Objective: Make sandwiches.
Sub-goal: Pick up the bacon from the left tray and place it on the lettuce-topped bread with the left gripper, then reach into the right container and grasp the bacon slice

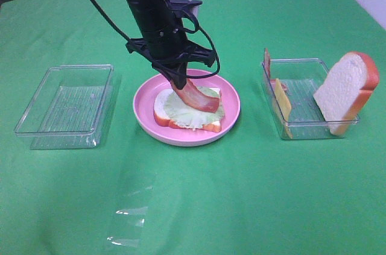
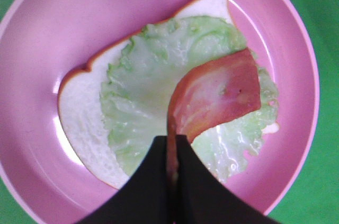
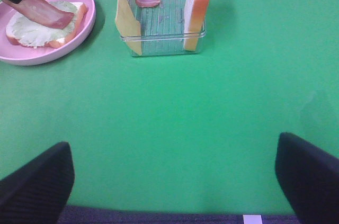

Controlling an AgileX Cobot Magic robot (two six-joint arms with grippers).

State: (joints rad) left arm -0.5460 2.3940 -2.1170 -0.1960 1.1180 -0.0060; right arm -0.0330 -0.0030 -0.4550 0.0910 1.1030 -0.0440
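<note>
The left gripper [image 1: 179, 81], just above the middle of the high view, is clamped on the upper end of a bacon strip [image 1: 196, 97]. Its black fingers [image 2: 153, 181] press together on the strip. The reddish strip slopes down from them, and its free end lies on a sheet of pale green lettuce [image 1: 181, 109]. The lettuce covers most of a bread slice [image 1: 164, 116], white with an orange-brown crust, which lies flat in a round pink plate [image 1: 145, 123] at the centre of the frame. The arm's dark body and its cables hang over the far rim of the plate and hide it.

The right gripper [image 3: 172, 142] is out of the high view. Its own camera shows the two dark fingers [image 3: 39, 181] standing wide apart over bare cloth, holding nothing.

At the right of the high view stands a clear tray [image 1: 301, 127]. A second bread slice [image 1: 347, 89] leans upright against its right end. A yellow cheese slice [image 1: 282, 105] stands on edge at its left end, with a second bacon strip [image 1: 266, 62] propped at the far left corner. Another clear tray [image 1: 66, 103] sits at the left of the frame, well apart from the plate.

Everything rests on a green cloth [image 1: 253, 195]. The upper right corner of the frame is pale.
</note>
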